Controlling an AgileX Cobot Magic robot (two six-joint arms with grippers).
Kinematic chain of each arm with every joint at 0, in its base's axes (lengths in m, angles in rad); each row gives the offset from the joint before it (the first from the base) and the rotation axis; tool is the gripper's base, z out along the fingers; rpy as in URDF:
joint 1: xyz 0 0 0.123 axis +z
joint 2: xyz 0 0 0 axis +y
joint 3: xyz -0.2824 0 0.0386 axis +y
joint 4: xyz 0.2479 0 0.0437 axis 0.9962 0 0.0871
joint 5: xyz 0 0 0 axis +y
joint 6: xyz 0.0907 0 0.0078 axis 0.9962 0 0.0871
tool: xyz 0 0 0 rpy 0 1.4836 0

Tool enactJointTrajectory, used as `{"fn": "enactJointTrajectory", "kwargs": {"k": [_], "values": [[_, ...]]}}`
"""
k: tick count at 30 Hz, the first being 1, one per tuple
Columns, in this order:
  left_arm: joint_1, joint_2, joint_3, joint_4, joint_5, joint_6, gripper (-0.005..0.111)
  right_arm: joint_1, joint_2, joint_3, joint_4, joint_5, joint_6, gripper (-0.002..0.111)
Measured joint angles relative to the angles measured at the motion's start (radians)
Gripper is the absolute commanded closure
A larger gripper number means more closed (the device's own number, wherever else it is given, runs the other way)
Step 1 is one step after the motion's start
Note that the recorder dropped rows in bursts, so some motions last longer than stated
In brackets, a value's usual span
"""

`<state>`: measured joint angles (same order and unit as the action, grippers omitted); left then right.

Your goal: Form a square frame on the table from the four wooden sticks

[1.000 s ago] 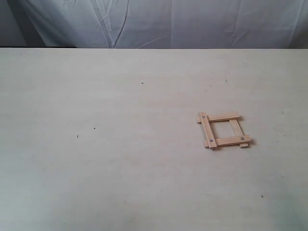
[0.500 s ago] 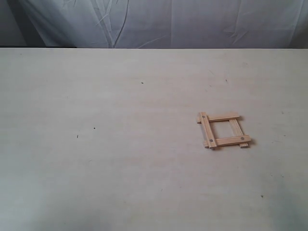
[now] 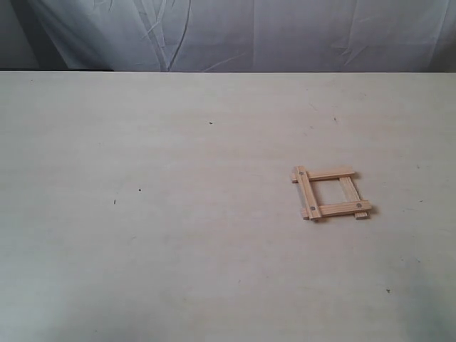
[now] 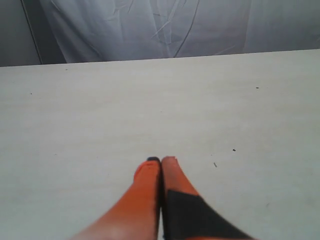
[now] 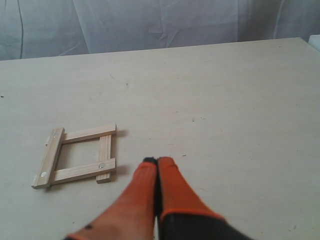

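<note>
The pale beige table carries a small open square frame of four overlapping sticks, lying flat on its right half in the exterior view, ends jutting slightly at the corners, with a few tiny dark specks scattered elsewhere.

I take this for a lab test bench: a plain pale table, wrinkled grey-white cloth hung behind its far edge.
</note>
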<state>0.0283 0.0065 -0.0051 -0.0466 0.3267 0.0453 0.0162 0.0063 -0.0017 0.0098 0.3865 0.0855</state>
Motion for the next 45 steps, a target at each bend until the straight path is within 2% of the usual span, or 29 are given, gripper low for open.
{"fn": "enactJointTrajectory", "kwargs": {"k": [45], "values": [[0.0, 0.0, 0.0, 0.021, 0.0, -0.01, 0.107, 0.0, 0.0, 0.0, 0.0, -0.001, 0.0, 0.109]]}}
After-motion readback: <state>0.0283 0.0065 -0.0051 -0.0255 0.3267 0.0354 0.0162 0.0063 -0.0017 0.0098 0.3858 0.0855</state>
